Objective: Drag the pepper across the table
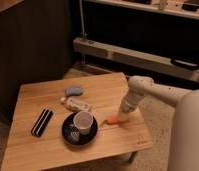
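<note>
Where tool [124, 116] meets table [53, 150], pepper [112, 120] just left, touching

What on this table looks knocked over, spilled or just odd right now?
Nothing stands out. The cup sits upright on its dark plate, with no spill visible on the table. The white packet and black case lie flat. The gripper is down at the pepper, near the right edge.

The pepper [112, 120], small, slim and orange-red, lay flat on the right part of the table [48, 150], toward its near edge. The gripper [123, 117] was down right at the pepper's right end. The table was light-brown planks, square.
</note>
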### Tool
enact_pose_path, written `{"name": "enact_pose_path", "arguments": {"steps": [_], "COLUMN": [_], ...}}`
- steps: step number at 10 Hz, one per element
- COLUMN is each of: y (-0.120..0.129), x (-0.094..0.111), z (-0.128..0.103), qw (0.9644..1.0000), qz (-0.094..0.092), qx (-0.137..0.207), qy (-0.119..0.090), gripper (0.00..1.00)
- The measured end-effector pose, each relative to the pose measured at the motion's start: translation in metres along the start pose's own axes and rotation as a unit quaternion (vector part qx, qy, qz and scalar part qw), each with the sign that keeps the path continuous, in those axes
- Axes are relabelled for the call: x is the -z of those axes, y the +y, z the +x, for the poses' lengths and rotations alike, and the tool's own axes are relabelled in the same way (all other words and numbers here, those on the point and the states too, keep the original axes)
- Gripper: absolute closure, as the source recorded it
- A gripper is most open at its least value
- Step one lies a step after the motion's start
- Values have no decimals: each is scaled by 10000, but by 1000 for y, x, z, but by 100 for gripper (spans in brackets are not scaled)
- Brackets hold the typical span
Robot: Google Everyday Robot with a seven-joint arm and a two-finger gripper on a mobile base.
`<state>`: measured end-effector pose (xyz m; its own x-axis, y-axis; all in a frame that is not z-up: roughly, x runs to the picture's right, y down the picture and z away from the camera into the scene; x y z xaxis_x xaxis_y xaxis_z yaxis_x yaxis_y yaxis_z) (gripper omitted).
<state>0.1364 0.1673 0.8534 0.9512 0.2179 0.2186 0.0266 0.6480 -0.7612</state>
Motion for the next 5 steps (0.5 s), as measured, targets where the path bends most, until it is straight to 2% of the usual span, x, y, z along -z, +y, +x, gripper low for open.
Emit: {"name": "enact_pose_path", "arguments": {"steps": [2, 5], "y": [5, 61], "x": [0, 10], "z": [1, 1], "qw": [10000, 9997], "qz": [-29, -195], "qx": [22, 73], "qy": [2, -102], "gripper": [67, 67]}}
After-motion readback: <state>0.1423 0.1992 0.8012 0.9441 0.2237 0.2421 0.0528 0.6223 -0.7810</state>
